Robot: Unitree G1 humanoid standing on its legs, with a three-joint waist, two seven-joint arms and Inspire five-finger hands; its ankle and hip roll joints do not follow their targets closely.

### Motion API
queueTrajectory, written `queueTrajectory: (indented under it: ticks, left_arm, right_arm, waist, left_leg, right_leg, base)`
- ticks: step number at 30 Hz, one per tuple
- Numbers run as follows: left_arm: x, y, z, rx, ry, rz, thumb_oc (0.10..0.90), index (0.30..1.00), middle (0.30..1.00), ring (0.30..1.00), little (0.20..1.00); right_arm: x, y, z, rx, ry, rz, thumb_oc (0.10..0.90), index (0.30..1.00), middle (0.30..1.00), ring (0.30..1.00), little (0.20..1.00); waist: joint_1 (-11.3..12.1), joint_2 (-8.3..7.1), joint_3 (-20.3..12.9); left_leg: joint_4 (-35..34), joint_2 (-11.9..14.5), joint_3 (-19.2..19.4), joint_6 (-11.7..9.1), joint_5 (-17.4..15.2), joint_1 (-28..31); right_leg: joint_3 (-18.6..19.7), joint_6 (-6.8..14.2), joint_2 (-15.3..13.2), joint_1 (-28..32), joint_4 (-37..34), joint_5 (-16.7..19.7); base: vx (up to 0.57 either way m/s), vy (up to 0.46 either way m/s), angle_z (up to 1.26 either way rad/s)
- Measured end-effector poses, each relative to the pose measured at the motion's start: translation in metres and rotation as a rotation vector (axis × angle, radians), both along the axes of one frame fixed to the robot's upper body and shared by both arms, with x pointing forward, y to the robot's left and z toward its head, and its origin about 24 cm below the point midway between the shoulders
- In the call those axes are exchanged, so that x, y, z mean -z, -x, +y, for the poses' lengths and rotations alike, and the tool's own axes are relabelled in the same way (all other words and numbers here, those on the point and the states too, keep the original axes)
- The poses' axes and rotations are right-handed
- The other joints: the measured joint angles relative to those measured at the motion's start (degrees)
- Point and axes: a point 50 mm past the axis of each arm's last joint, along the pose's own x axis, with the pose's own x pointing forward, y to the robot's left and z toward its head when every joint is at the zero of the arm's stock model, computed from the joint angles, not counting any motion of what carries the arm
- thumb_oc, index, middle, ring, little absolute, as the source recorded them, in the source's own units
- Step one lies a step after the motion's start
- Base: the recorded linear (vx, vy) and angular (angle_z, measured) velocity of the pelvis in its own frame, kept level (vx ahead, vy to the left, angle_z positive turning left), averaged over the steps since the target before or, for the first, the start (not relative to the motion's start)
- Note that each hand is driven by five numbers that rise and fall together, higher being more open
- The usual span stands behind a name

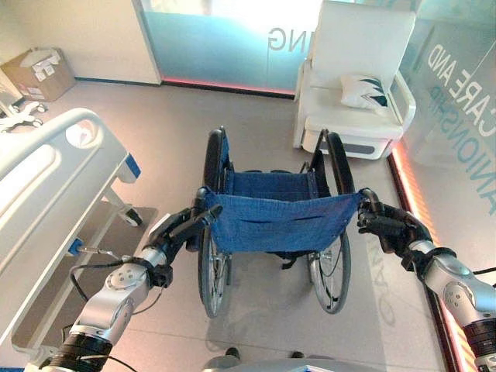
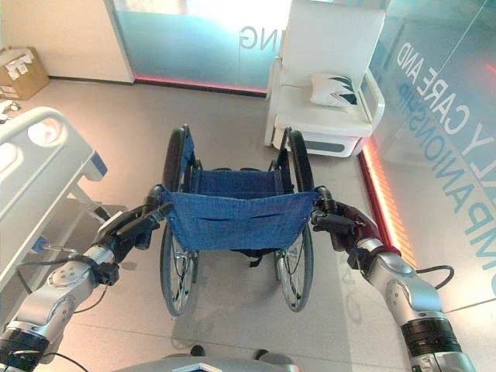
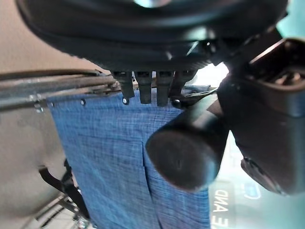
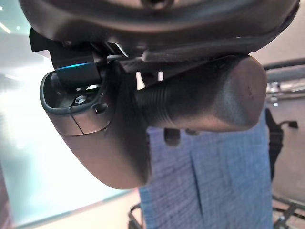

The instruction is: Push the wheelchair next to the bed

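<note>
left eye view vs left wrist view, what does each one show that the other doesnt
The left eye view alone shows the bed on the robot's left, the white armchair with its cushion ahead, a cardboard box, and the right robot hand closing round the right push handle. The left wrist view alone shows the left push handle's rounded end close up, with the left robot hand still open beside it. Both show the wheelchair's blue backrest.

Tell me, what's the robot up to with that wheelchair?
It stands behind a blue-backed wheelchair, its left hand still open at one push handle and its right hand closing round the other. A hospital bed lies off to the robot's left, a white armchair farther ahead. The chair isn't beside the bed yet.
</note>
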Motion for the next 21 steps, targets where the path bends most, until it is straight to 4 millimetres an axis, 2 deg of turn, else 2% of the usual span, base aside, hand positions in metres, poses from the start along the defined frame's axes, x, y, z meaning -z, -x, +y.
queueTrajectory:
  ticks: [7, 8, 21]
  left_arm:
    - [-0.016, -0.015, 0.006, 0.089, -0.19, 0.036, 0.8, 0.9, 0.9, 0.9, 0.9]
    - [-0.017, -0.016, 0.006, 0.095, -0.197, 0.038, 0.4, 0.3, 0.3, 0.3, 0.3]
    - [-0.021, -0.02, 0.008, 0.071, -0.227, 0.023, 0.4, 0.3, 0.3, 0.3, 0.3]
  right_arm:
    - [-0.002, -0.003, 0.0, 0.0, 0.002, -0.007, 0.408, 0.312, 0.312, 0.312, 0.312]
    - [-0.003, -0.004, 0.0, 0.0, 0.001, -0.008, 0.408, 0.312, 0.312, 0.312, 0.312]
    - [-0.003, -0.005, 0.001, -0.001, -0.003, -0.013, 0.414, 0.321, 0.321, 0.321, 0.321]
  waist:
    - [-0.04, 0.69, 0.0]
    - [-0.07, 0.82, 0.02]
    - [-0.12, 1.02, -0.01]
  left_leg:
    - [0.0, -0.01, -0.05, 0.04, 0.03, -0.02]
    - [0.0, -0.03, -0.05, 0.04, 0.03, -0.03]
    - [0.01, -0.02, -0.04, 0.04, 0.03, -0.07]
  right_leg:
    - [-0.01, 0.01, 0.0, 0.01, 0.02, 0.0]
    - [0.0, 0.01, -0.01, 0.0, 0.02, 0.01]
    - [0.01, 0.0, 0.0, -0.06, 0.01, 0.01]
  base:
    - [0.0, 0.0, 0.0]
    - [0.0, 0.0, 0.0]
    - [0.0, 0.0, 0.0]
